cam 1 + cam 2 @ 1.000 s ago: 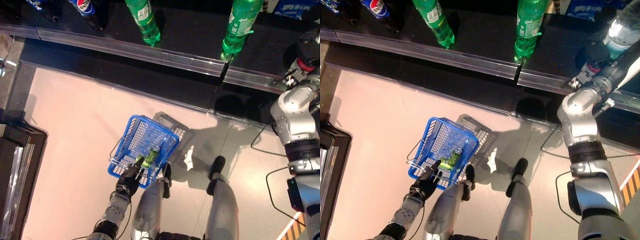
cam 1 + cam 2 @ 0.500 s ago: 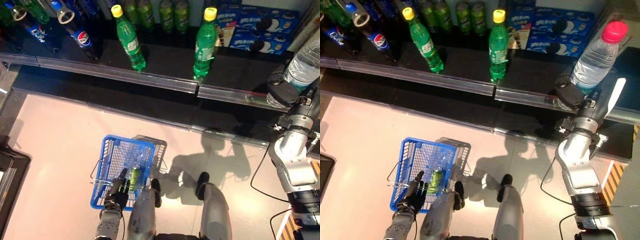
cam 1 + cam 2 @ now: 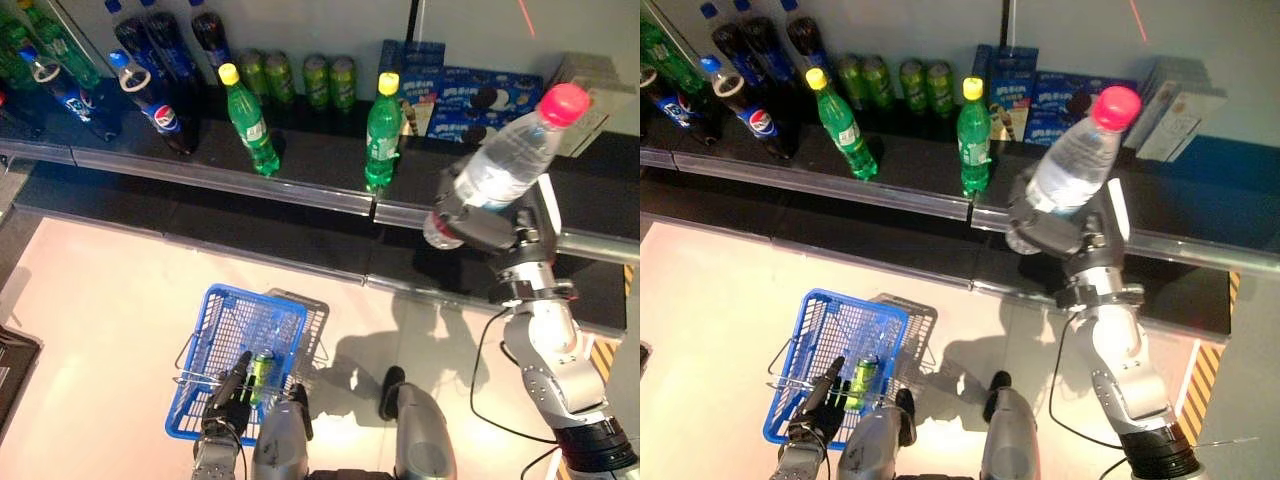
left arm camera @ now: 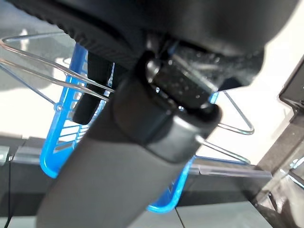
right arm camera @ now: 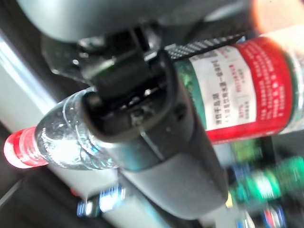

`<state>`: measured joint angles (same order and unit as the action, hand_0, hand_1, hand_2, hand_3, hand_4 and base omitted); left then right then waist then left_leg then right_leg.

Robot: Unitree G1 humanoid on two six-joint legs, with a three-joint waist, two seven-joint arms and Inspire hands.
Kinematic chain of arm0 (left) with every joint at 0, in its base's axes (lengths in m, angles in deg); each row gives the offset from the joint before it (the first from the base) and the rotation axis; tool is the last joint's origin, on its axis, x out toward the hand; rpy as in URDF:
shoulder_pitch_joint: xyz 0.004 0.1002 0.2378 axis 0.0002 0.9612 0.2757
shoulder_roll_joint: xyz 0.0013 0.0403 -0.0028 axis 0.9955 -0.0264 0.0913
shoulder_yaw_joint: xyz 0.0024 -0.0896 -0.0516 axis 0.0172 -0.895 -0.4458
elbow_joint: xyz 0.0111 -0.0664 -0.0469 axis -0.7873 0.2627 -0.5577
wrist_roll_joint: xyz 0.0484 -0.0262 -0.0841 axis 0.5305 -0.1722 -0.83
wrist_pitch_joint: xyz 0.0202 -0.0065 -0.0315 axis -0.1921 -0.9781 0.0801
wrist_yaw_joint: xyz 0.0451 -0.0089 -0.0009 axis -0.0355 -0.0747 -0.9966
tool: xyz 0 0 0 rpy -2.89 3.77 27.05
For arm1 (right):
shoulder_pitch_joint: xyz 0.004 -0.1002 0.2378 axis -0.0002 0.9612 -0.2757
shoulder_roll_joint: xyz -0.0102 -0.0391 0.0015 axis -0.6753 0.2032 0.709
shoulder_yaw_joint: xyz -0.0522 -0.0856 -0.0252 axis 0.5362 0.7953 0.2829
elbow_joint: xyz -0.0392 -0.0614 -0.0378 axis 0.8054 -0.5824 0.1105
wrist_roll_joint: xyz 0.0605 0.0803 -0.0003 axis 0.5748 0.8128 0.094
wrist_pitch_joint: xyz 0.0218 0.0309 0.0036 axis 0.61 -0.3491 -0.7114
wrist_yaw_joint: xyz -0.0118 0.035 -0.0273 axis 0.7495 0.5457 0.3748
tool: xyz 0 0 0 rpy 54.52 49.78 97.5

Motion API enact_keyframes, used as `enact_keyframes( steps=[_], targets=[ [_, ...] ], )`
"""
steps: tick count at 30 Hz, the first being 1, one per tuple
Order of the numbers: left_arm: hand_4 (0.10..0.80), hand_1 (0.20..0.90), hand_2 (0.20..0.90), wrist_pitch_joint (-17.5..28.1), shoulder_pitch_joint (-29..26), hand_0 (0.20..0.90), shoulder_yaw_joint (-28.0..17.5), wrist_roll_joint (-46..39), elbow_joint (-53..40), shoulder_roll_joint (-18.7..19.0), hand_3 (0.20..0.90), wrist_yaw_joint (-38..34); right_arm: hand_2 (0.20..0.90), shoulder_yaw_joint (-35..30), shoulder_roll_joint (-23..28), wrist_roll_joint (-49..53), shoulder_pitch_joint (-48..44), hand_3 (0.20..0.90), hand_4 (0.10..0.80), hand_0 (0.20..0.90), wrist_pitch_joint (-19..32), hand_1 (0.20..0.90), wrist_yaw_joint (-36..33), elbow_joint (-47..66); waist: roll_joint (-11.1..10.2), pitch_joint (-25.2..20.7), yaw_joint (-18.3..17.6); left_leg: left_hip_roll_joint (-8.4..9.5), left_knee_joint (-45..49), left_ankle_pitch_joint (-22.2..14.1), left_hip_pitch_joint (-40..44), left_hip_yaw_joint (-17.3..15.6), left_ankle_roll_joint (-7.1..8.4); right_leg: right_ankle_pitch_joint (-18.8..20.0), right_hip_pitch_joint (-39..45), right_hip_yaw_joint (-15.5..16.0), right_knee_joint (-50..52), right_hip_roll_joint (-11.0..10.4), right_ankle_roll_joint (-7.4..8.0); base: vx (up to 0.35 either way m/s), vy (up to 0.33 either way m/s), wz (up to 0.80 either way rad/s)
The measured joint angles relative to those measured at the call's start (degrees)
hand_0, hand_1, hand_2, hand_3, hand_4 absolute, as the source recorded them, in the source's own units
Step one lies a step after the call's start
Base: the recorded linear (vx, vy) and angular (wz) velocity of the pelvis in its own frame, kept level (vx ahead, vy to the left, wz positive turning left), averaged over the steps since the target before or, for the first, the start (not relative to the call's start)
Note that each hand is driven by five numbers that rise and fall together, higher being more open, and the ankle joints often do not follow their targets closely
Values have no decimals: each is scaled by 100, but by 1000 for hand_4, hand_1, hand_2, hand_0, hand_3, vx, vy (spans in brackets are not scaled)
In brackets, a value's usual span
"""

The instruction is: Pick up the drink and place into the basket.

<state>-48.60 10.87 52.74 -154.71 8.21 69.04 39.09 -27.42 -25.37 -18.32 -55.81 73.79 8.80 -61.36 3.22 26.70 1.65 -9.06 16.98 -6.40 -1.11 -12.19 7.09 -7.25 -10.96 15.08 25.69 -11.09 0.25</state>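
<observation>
One clear plastic water bottle with a pink-red cap and red label [image 3: 500, 168] is held tilted in the air in front of the dark shelf [image 3: 320, 170], cap uppermost and pointing away from the robot. Right hand [image 3: 1055, 235] grips the bottle's lower body, with its fingers [image 5: 156, 137] clamped round the bottle. Left hand [image 3: 228, 402] sits low near the robot's body at the near rim of the blue plastic mesh basket with wire handles [image 3: 215, 340], which is over the pale floor [image 3: 100, 300]; the left wrist view shows its fingers [image 4: 92, 90] curled round the wire handles. One green drink can [image 3: 262, 365] lies inside the basket, near the left hand. On the shelf stand two green plastic bottles with yellow caps [image 3: 249, 120], dark cola bottles [image 3: 150, 90], a row of green cans [image 3: 300, 80] and blue biscuit boxes [image 3: 470, 95].
</observation>
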Motion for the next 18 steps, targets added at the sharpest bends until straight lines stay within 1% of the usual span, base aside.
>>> enact_keyframes(
  steps=[2, 3, 4, 7, 9, 10, 13, 14, 16, 17, 18],
  targets=[
    [100, 300, 300, 59, 85, 300, 175, -2, -206, 15, 200, 4, 300, 224, -4, 238, -5, 200, 100, 300, -77, 300, 138, 181, 0, -101, 100, 10, -3, 5, 16, 21, 1, -4, 21, 17, 2, -7, 31, 25, 54, 10],
    [100, 300, 300, 111, 122, 300, 319, -3, -425, 26, 200, 8, 300, 444, -8, 304, -85, 200, 100, 300, -145, 300, 213, 244, 0, -123, 189, 19, 3, 8, 17, 50, -2, -9, 65, 44, 0, -17, 29, 9, 57, 14],
    [100, 300, 300, 127, 156, 300, 381, -4, -499, 39, 200, 10, 300, 534, -7, 302, -117, 200, 100, 300, -184, 300, 215, 267, 2, -135, 217, 27, 2, 14, 16, 75, -5, -15, 75, 43, 0, -20, 33, 7, 57, 22],
    [100, 300, 300, 140, 196, 300, 635, -7, -905, 114, 200, 23, 300, 1069, -36, 303, -314, 200, 100, 300, -436, 300, 244, 280, 5, -144, 381, 92, -9, 51, -20, 192, -35, -46, 124, 99, 10, -83, 47, 4, 60, 21],
    [100, 300, 300, 141, 247, 300, 704, -5, -1049, 149, 200, 24, 300, 1241, -75, 302, -328, 200, 100, 300, -540, 300, 247, 281, 6, -144, 453, 113, -19, 58, -18, 212, -45, -54, 151, 127, 9, -109, 43, -9, 53, 18],
    [100, 300, 300, 138, 310, 300, 807, -6, -1231, 228, 200, 19, 300, 1409, -90, 303, -340, 200, 100, 300, -660, 300, 239, 281, 5, -145, 510, 144, -48, 67, -57, 276, -60, -61, 183, 186, 11, -151, 61, -26, 32, 22],
    [100, 300, 300, 132, 492, 300, 991, -4, -1822, 309, 200, 16, 300, 1749, -139, 303, -365, 200, 100, 300, -873, 300, 117, 280, 13, -145, 639, 210, -101, 128, -139, 404, -99, -68, 174, 230, 3, -202, 85, -34, 33, 36],
    [100, 300, 300, 132, 513, 300, 1009, -4, -1893, 317, 200, 18, 300, 1802, -156, 303, -369, 200, 100, 300, -912, 300, 110, 279, 15, -146, 650, 218, -101, 143, -164, 419, -104, -69, 176, 233, 3, -208, 84, -41, -1, 38],
    [100, 300, 300, 114, 606, 300, 1134, -6, -2254, 389, 200, 4, 300, 2032, -225, 296, -401, 200, 100, 300, -941, 300, -92, 279, 32, -142, 767, 242, -92, 191, -245, 512, -106, -64, 174, 324, -9, -212, 86, -37, -19, 30],
    [100, 300, 300, 112, 656, 300, 1276, -4, -2511, 466, 200, 6, 300, 2155, -238, 293, -439, 200, 100, 300, -979, 300, -221, 262, 37, -138, 835, 256, -108, 224, -265, 580, -93, -61, 180, 358, -41, -223, 93, -17, -10, 22],
    [100, 300, 300, 110, 666, 300, 1293, 9, -2602, 470, 200, 9, 300, 2215, -254, 287, -476, 200, 100, 300, -983, 300, -262, 258, 54, -130, 895, 258, -106, 229, -283, 609, -94, -55, 184, 360, -44, -217, 104, -20, -20, 24]
  ],
)
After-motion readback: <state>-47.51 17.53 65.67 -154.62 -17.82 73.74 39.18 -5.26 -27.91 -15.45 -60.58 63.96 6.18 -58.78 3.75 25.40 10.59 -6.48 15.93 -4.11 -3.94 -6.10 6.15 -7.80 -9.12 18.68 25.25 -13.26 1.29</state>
